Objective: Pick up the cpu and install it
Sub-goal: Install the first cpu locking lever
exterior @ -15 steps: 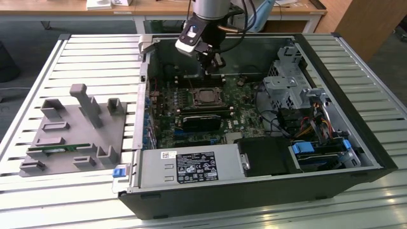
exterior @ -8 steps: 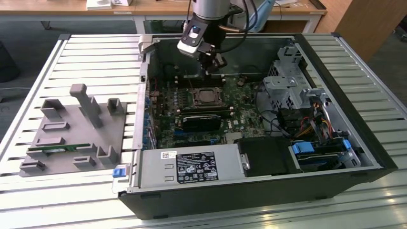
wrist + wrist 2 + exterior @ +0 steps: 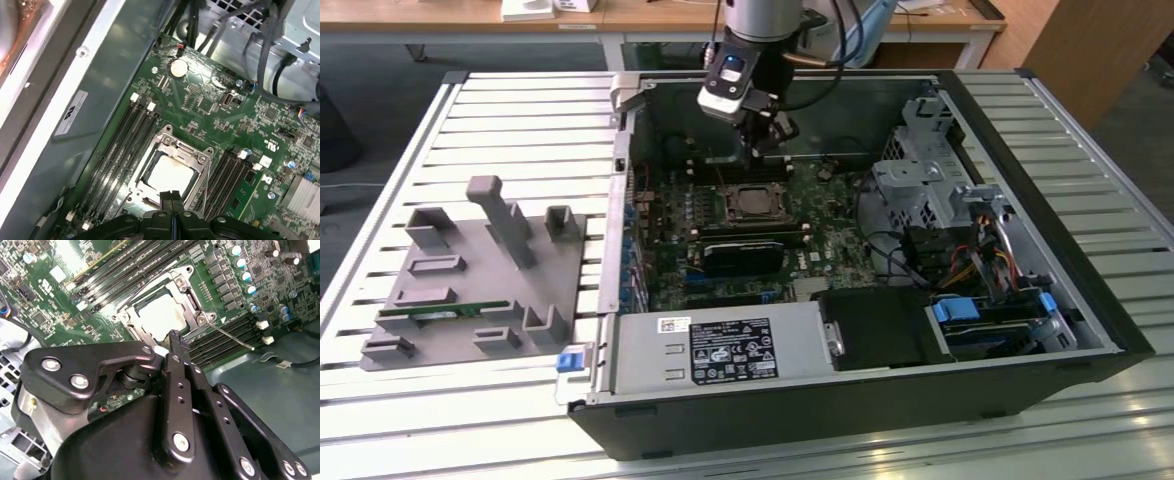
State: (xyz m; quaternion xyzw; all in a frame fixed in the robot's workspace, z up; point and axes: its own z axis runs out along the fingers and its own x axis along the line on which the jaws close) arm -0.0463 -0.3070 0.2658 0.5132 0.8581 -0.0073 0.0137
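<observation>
At the exterior view's left you have a grey fixture tray point(image 3: 467, 290) on the slatted table point(image 3: 400, 160), with a green memory stick point(image 3: 440, 312) lying in one of its slots. To the right of it stands the open computer case point(image 3: 881, 400), its motherboard point(image 3: 761, 260) exposed.

Your gripper point(image 3: 758, 150) hangs inside the case over the far part of the board. The cpu point(image 3: 754, 205) sits in its socket frame point(image 3: 750, 190), just nearer the camera than the fingertips and below them; it is not in the gripper's grasp. A black ribbed block point(image 3: 744, 257) lies on the board nearer still.

In the second wrist view the fingers point(image 3: 176, 347) are pressed together with nothing between them, tips just short of the cpu point(image 3: 162, 315). In the first wrist view the gripper point(image 3: 171, 196) shows the same closed pair at the edge of the socket frame point(image 3: 197, 155), the cpu point(image 3: 167, 175) seated inside it, memory slots point(image 3: 125, 145) on either flank.

At the exterior view's right, drive bays point(image 3: 921, 170) and cables point(image 3: 974, 265).
</observation>
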